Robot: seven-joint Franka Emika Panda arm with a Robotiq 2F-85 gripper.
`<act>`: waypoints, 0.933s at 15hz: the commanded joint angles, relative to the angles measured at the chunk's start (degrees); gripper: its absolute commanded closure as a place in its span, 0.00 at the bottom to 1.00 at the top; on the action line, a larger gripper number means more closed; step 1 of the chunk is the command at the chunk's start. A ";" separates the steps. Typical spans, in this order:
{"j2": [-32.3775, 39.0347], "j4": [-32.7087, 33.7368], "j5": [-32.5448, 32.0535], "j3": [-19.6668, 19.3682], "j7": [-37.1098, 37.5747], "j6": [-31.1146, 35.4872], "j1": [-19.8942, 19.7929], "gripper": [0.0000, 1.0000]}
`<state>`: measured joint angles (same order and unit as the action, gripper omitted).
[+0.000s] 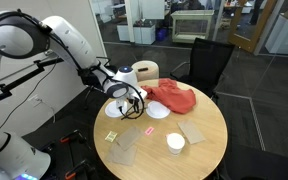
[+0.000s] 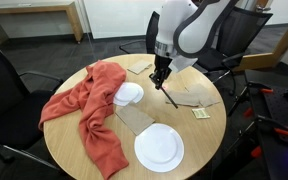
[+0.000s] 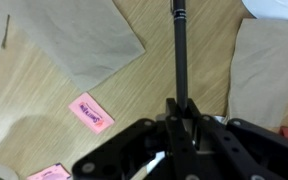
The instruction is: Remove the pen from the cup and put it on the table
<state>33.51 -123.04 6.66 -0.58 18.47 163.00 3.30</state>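
Observation:
My gripper point(image 3: 181, 108) is shut on the pen point(image 3: 180, 60), a thin dark stick that sticks out past the fingers. In both exterior views the gripper point(image 2: 161, 72) point(image 1: 132, 95) hangs just above the round light wood table point(image 2: 166, 111), with the pen point(image 2: 170, 93) slanting down toward the top. A small white round thing under the arm looks like a plate; the cup stands away from the gripper and the pen is outside it.
A red cloth point(image 2: 94, 110) drapes over one side. White plates point(image 2: 159, 148) point(image 2: 129, 95) lie near it. Brown paper napkins point(image 3: 79, 40) point(image 3: 264, 70) and pink sweetener packets point(image 3: 91, 112) lie under the gripper. Black office chairs point(image 1: 209, 60) stand round the table.

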 commanded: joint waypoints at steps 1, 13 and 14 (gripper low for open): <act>2.79 2.69 1.43 1.66 -3.76 -0.07 -1.36 0.97; 7.70 5.70 0.79 0.73 -3.94 0.40 -0.08 0.49; 7.47 5.67 0.88 0.72 -3.87 0.27 -0.14 0.43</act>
<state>41.00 -118.04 6.69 0.32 15.77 163.15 3.11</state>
